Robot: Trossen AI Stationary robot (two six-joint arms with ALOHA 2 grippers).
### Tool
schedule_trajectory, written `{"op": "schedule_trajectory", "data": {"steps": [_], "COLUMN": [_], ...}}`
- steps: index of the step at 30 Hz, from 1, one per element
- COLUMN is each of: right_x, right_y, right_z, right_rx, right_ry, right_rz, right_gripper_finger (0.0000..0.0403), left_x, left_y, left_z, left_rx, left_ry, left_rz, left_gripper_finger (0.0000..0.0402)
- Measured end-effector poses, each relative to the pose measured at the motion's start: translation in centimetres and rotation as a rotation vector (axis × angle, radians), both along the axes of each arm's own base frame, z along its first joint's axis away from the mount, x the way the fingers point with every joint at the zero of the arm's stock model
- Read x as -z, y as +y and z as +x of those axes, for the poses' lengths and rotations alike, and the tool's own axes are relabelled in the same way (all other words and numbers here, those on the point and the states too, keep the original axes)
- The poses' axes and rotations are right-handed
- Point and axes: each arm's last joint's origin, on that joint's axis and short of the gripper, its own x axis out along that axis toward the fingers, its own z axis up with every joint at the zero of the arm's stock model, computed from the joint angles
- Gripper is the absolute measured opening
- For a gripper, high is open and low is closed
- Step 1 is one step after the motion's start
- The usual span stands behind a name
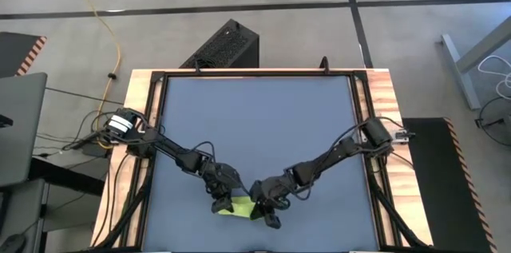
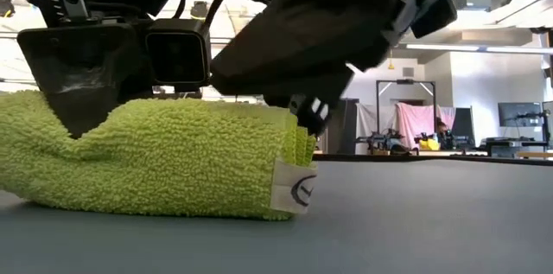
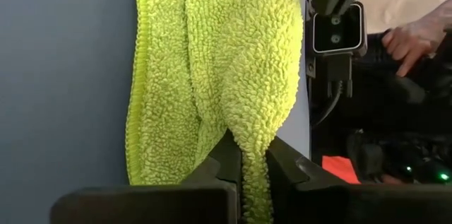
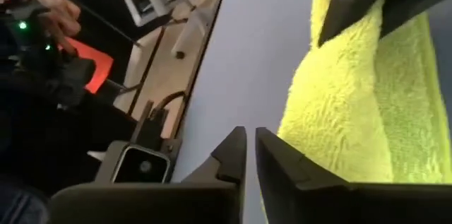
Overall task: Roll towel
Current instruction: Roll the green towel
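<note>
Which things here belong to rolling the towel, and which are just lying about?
Job:
- towel
- left pincer, shut on a towel fold
- right pincer, beside the towel, gripping nothing

Lying about:
- black box beyond the table
- yellow cable

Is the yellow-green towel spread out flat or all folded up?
Folded up. The towel lies as a thick bundle with stacked layers showing at its end, and the left end effector pinches a raised ridge of it.

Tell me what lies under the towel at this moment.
The towel rests, folded, on the dark blue-grey tabletop, a white label at its end. The left tool pinches a raised fold. Whatever lies beneath the cloth is covered.
</note>
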Motion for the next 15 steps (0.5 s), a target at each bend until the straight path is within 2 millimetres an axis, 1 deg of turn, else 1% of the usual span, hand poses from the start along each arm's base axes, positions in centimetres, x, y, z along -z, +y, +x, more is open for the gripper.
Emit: {"op": "schedule_trajectory", "data": {"steps": [3, 7, 12, 15], "right_x": [0.0, 0.5, 3.0, 3.5], "right_y": [-0.2, -0.6, -0.8, -0.7], "right_z": [0.0, 0.1, 0.3, 0.5], "right_rx": [0.044, 0.097, 0.158, 0.181], "right_ry": [-0.002, 0.052, 0.164, 0.185], "right_rz": [-0.022, -0.013, 0.031, 0.07], "right_gripper_finger": [0.0029, 0.0012, 0.0022, 0.0025], "left_x": [0.0, 0.0, -0.1, -0.4], "left_y": [0.0, 0.0, 0.4, 0.7], "left_z": [0.0, 0.0, 0.0, 0.1], "left_rx": [0.002, 0.027, 0.058, 0.064], "left_ry": [-0.002, -0.012, 0.003, -0.003], "left_rz": [0.001, 0.003, -0.045, -0.058], "left_gripper_finger": [0.0018, 0.0045, 0.008, 0.0087]}}
